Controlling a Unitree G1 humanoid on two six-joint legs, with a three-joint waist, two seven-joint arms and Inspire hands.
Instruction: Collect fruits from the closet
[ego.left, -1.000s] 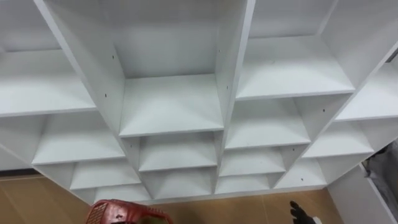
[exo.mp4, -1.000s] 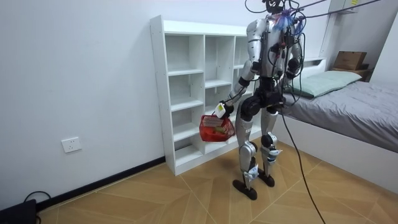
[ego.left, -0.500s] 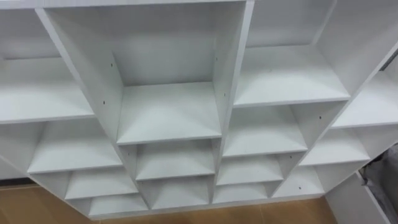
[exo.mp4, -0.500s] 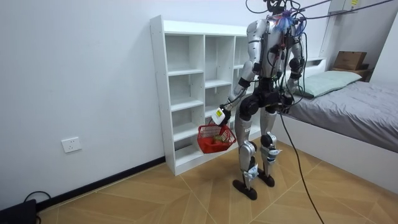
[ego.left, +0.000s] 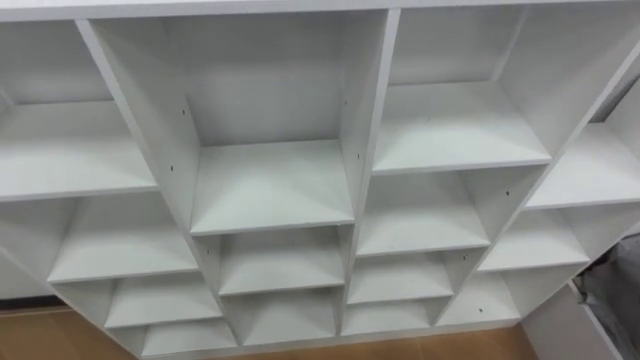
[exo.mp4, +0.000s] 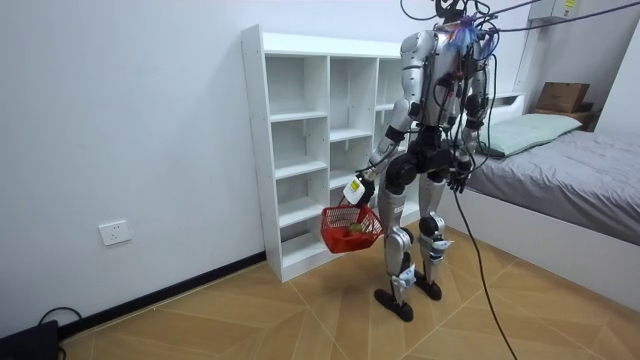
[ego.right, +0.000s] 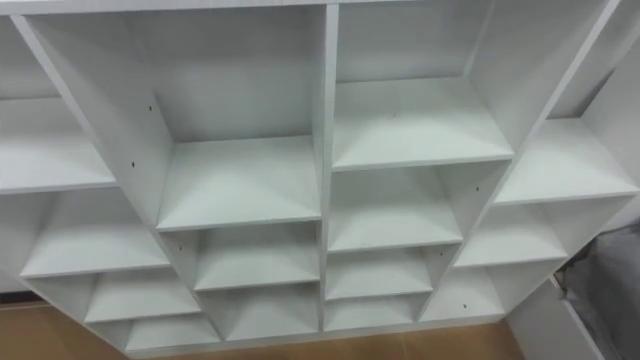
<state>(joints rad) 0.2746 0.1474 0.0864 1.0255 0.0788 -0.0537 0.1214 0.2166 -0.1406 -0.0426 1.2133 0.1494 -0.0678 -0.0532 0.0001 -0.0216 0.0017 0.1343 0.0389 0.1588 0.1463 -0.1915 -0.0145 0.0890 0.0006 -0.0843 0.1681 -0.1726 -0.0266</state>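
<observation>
A white closet of open shelves stands straight ahead of me, and every compartment I look into is bare. In the room view I stand upright close to this closet. My left hand hangs low at my side, shut on the handle of a red wire basket. Some fruit lies in the basket's bottom. My right hand hangs by my hip on the bed's side, too small to read.
A bed with grey bedding stands close behind me at the room view's right; its edge shows at lower right. A cardboard box sits beyond it. A wall socket is low on the wall above the wooden floor.
My head camera has tilted up, so the basket and my right hand have left the bottom of the eye view. In the room view the basket has sunk a little lower.
</observation>
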